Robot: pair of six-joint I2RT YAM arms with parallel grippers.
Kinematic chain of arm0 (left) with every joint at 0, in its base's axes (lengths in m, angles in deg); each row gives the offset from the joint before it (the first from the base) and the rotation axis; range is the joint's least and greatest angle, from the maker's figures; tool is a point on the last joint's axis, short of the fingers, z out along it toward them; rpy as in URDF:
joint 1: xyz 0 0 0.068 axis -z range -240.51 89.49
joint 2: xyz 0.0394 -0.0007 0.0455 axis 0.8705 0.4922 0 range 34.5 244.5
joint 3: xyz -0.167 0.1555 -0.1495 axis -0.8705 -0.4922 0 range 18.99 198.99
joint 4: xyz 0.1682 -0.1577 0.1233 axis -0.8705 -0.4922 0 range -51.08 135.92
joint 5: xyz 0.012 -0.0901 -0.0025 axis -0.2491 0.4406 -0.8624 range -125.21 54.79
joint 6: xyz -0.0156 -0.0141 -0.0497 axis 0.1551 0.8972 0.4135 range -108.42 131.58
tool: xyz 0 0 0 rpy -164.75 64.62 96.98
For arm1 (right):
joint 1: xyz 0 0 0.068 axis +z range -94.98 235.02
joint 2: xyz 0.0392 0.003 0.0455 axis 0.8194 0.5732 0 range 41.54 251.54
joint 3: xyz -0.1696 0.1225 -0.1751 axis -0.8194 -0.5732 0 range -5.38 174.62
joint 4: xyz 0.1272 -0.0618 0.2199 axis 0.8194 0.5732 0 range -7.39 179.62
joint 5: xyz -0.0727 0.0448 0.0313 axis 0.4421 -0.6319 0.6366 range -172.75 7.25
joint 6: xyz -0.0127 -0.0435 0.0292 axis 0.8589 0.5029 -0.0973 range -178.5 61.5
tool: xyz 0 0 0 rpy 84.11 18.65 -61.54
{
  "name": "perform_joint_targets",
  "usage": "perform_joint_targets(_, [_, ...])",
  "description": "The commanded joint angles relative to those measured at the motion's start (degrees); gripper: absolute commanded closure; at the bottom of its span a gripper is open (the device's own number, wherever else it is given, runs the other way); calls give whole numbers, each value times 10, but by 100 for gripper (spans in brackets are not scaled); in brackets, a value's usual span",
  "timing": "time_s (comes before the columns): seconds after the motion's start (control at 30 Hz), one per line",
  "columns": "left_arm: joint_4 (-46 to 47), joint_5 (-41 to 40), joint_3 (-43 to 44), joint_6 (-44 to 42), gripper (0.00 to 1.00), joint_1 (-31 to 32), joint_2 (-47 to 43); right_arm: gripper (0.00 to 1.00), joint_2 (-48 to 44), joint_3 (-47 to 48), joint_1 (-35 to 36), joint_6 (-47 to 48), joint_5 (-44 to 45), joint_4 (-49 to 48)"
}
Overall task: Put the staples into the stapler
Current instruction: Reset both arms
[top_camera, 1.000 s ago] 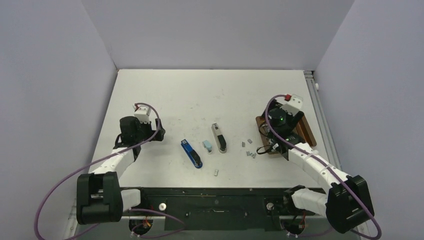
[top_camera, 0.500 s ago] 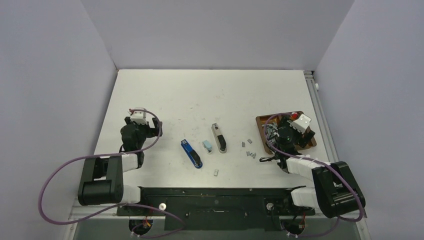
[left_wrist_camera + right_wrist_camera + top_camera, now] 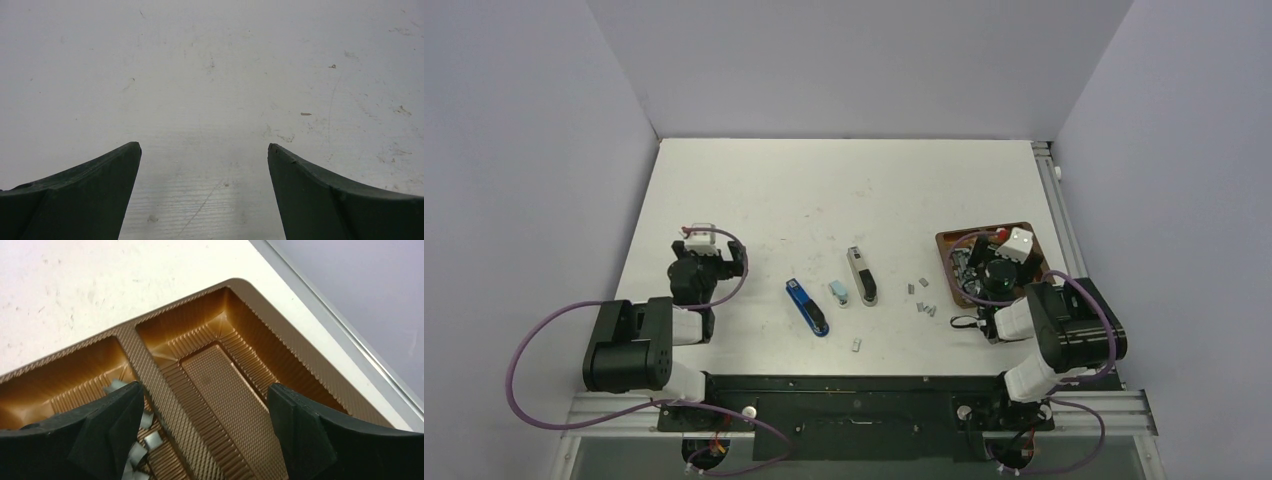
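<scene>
A blue stapler (image 3: 807, 307) and a grey-and-black stapler (image 3: 861, 275) lie mid-table. Small silvery staples (image 3: 922, 298) are scattered to their right, and one strip (image 3: 857, 346) lies near the front edge. More staples (image 3: 150, 440) sit in the left compartment of a brown tray (image 3: 150, 365), beside my right gripper's left finger. My right gripper (image 3: 206, 390) hangs open over the tray (image 3: 1036, 258), with nothing between its fingers. My left gripper (image 3: 205, 147) is open over bare table at the left (image 3: 709, 250), well away from the staplers.
A small pale blue-green stapler (image 3: 837, 291) lies between the other two. The tray's right compartment (image 3: 230, 385) holds nothing. A metal rail (image 3: 1059, 200) runs along the table's right edge. Purple walls close in both sides and the back.
The right arm has folded back toward its base. The right gripper drew back and lower over the tray, uncovering more of it. The left gripper barely shifted.
</scene>
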Motion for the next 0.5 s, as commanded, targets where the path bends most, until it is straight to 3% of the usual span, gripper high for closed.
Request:
perform_joint_targets(0.0, [46,-8,11,-2,4,2,0,7,-6,27,-33,-18,-74,-27])
perform_joint_targets(0.47, [22,-46,22,-13,4,24,-1,6,-5,23,-32,-13,-71,-36])
